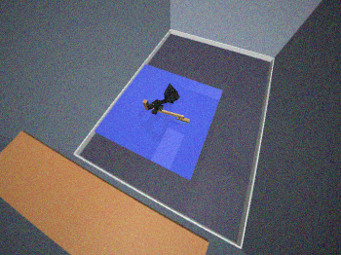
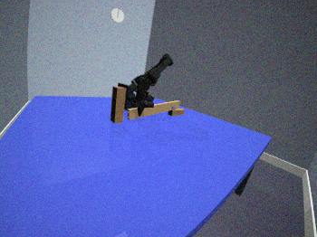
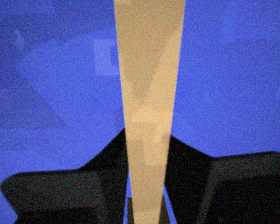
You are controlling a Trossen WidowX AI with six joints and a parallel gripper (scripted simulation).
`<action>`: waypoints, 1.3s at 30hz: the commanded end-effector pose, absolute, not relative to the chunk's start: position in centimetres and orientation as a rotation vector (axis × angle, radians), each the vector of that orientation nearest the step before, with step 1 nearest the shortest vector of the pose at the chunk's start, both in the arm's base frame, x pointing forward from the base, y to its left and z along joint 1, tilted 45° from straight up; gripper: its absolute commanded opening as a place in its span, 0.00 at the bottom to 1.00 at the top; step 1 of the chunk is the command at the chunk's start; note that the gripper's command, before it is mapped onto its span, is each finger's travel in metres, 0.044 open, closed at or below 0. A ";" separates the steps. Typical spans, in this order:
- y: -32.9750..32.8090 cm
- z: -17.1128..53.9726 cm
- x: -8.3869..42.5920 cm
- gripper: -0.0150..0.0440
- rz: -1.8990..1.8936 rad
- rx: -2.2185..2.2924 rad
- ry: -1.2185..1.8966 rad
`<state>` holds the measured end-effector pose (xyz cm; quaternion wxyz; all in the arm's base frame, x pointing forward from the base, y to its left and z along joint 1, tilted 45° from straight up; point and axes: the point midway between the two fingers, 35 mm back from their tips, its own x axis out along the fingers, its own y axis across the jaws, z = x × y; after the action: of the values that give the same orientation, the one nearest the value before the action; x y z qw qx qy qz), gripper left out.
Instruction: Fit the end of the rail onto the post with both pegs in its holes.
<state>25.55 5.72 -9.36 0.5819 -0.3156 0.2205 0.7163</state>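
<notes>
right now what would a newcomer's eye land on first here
The black end effector, shut on the long tan wooden rail that runs straight up the middle of the wrist view. From outside, that rail slopes down toward the short upright wooden post, near the far side of the bright blue table top.

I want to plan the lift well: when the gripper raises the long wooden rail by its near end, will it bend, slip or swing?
The long wooden rail looks straight and solid, so it probably stays stiff. The gripper is shut on its flat sides, so slipping seems unlikely. With its far end near the low footboard block, it will likely pivot there rather than swing.
</notes>
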 end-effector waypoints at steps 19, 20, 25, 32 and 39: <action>4.9 -8.3 26.6 0.25 1.663 -0.745 0.500; 4.9 -8.3 26.6 0.25 1.663 -0.745 0.500; 4.7 -8.1 26.7 0.25 1.663 -0.746 0.500; 4.5 -7.8 26.8 0.25 1.663 -0.746 0.500; 4.2 -7.6 26.9 0.25 1.663 -0.746 0.500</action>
<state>26.19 4.60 -8.15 0.5785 -0.3149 0.2197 0.7197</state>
